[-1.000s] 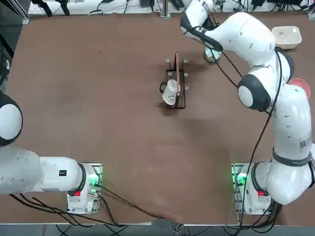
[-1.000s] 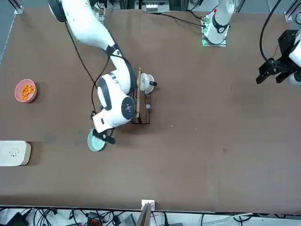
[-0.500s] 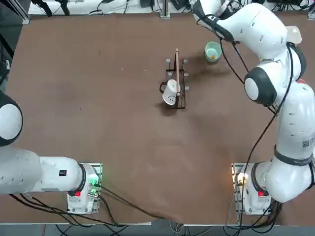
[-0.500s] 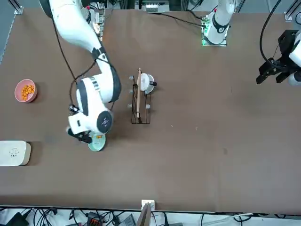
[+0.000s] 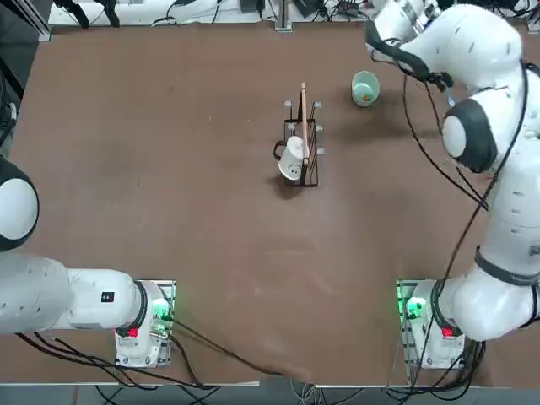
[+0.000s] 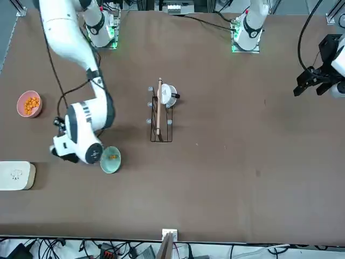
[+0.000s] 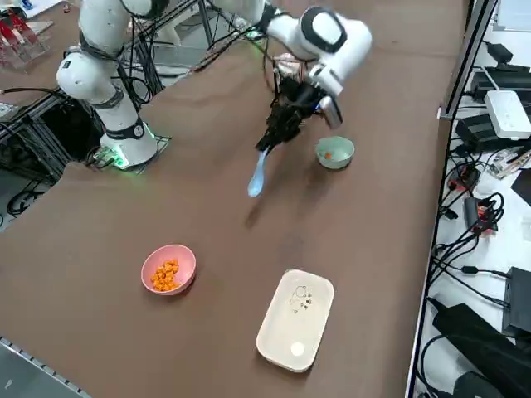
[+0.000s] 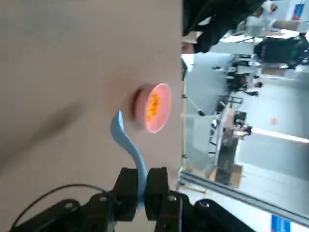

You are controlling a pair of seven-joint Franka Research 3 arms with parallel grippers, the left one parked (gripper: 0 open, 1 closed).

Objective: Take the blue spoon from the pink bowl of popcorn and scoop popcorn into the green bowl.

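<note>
My right gripper (image 7: 272, 139) is shut on the handle of the light-blue spoon (image 7: 256, 176), which hangs scoop-down above the table between the two bowls. In the wrist view the spoon (image 8: 128, 145) rises from between the fingers (image 8: 126, 186) toward the pink bowl (image 8: 153, 107). The pink bowl (image 7: 168, 269) holds a heap of orange popcorn (image 7: 166, 274). The mint-green bowl (image 7: 335, 152) stands just beside the gripper with a few orange pieces (image 7: 328, 153) inside. From overhead the green bowl (image 5: 365, 88) shows, while the arm hides the pink bowl.
A white square dish (image 7: 296, 319) lies near the pink bowl at the table's edge. A wire rack (image 5: 301, 148) with a white mug (image 5: 292, 160) stands mid-table, to the green bowl's side. Cables and boxes line the far edge.
The right arm has swung off the green bowl toward the pink bowl's side, carrying the spoon. The green bowl is now uncovered and shows orange pieces inside.
</note>
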